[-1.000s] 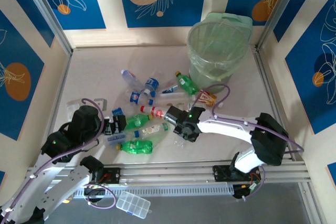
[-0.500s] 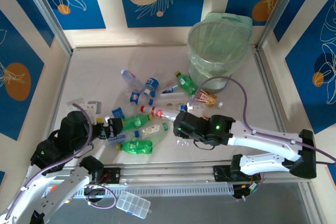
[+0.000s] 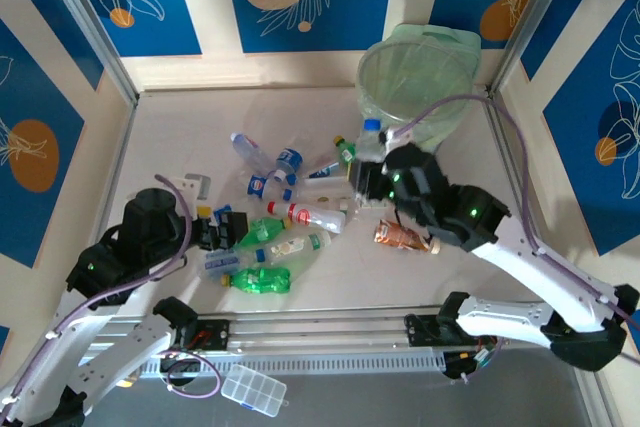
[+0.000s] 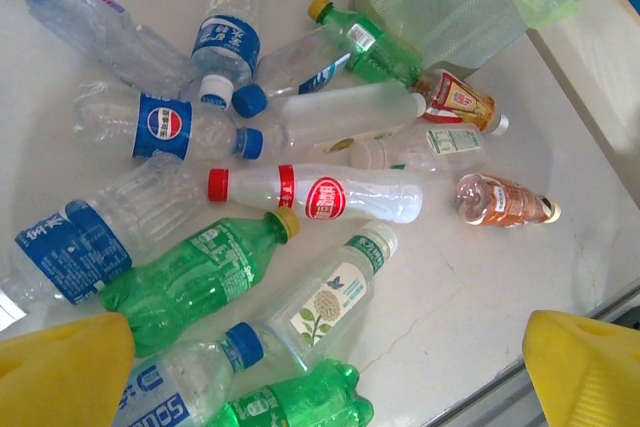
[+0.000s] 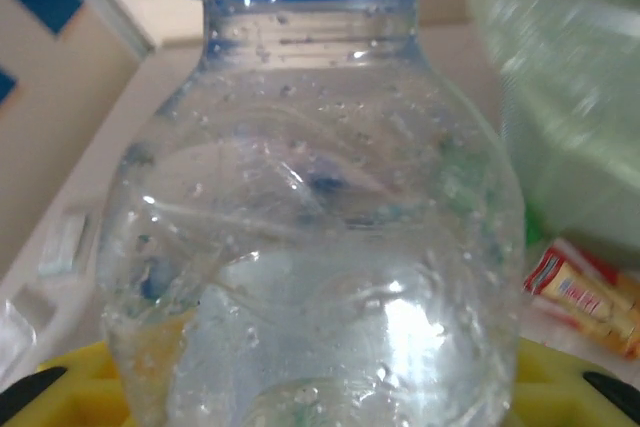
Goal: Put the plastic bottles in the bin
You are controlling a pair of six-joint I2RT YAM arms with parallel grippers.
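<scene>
The right claw (image 3: 371, 171) grips a clear, blue-capped bottle (image 3: 371, 139) by its body. The bottle stands upright, cap up, and looks lifted just short of the near-left rim of the bin (image 3: 362, 82). The bin sits at the far right corner of the bench, beyond and to the right of the bottle. Only that rim seems to stand in the way. The left claw (image 3: 216, 231) hangs open near the left edge, facing the other bottles (image 4: 330, 197) scattered mid-bench.
</scene>
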